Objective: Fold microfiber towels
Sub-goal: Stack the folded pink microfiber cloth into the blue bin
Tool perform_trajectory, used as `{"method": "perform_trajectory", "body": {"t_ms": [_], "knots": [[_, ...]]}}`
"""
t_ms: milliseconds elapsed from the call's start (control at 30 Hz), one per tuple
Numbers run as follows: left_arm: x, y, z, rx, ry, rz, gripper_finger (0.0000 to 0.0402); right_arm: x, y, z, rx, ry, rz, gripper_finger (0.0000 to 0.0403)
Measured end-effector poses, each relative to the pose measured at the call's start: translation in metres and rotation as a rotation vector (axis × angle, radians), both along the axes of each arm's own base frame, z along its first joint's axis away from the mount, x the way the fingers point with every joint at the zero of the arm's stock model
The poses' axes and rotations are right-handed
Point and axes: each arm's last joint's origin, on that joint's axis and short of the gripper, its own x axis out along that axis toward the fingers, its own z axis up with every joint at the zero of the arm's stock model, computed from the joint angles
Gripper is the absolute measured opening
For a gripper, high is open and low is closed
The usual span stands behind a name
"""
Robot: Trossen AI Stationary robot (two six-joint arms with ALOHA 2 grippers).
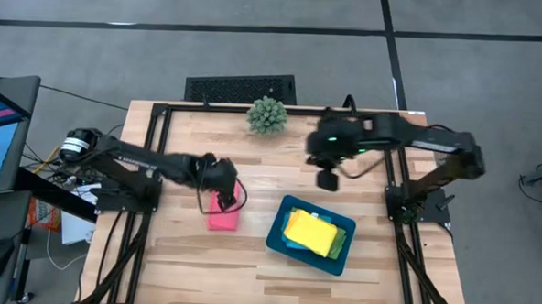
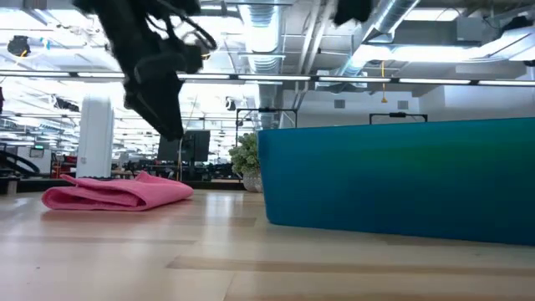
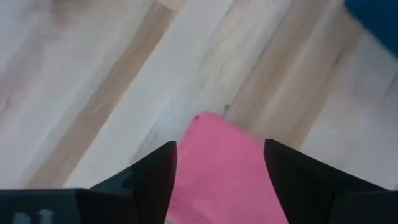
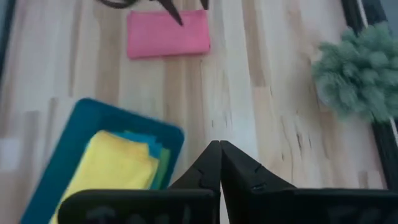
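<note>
A: Where do we stand with the towels?

B: We count three of them folded in the dark teal tray (image 1: 278, 237), which sits toward the right of the bench (image 1: 183, 267) near its front edge. The yellow towel (image 1: 310, 232) lies on top, with the edges of the lime green towel (image 1: 339, 241) and the sky blue towel (image 4: 138, 138) showing from under it.

A: And the hot pink towel (image 1: 222, 214)?

B: It lies folded into a flat rectangle on the bare wood, left of the tray and well apart from it. We judge the folding itself done; it just isn't in the tray yet.

A: Is our left gripper (image 1: 230, 196) holding it?

B: No. In the left wrist view its two fingers (image 3: 152, 177) stand wide apart with the pink cloth between and below them, gripping nothing. The low view shows the gripper raised just above the towel's far end.

A: What about the right gripper (image 1: 327, 180)?

B: It hangs over the bench behind the tray, near the spiky green plant (image 1: 267, 115). Its fingers are pressed together and empty.

A: So what's left?

B: As we read it, only moving the pink towel onto the stack, if the tray is where it belongs.
</note>
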Motion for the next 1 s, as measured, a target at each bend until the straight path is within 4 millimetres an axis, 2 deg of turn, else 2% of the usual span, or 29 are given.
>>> {"method": "perform_trajectory", "body": {"t_ms": [100, 233, 433, 567, 700, 1000], "knots": [[0.000, 0.028, -0.004, -0.020, 0.075, -0.051, 0.0251, -0.029, 0.007, 0.019, 0.013, -0.057, -0.031, 0.0029], [-0.006, 0.058, -0.007, -0.017, 0.153, -0.091, 0.0264, -0.068, 0.016, 0.033, 0.031, -0.121, -0.085, 0.0024], [-0.007, 0.075, -0.007, -0.059, 0.141, -0.199, 0.0266, -0.110, 0.023, 0.034, 0.011, -0.184, -0.181, 0.0022], [-0.008, 0.077, -0.009, -0.059, 0.137, -0.249, 0.0266, -0.127, 0.025, 0.027, 0.016, -0.197, -0.213, 0.0026], [-0.015, 0.077, -0.024, -0.117, 0.143, -0.283, 0.0266, -0.136, 0.025, 0.018, 0.027, -0.190, -0.229, 0.0027], [-0.029, 0.074, -0.054, -0.152, 0.146, -0.282, 0.0266, -0.140, 0.024, -0.004, 0.020, -0.142, -0.234, 0.0028]]}}
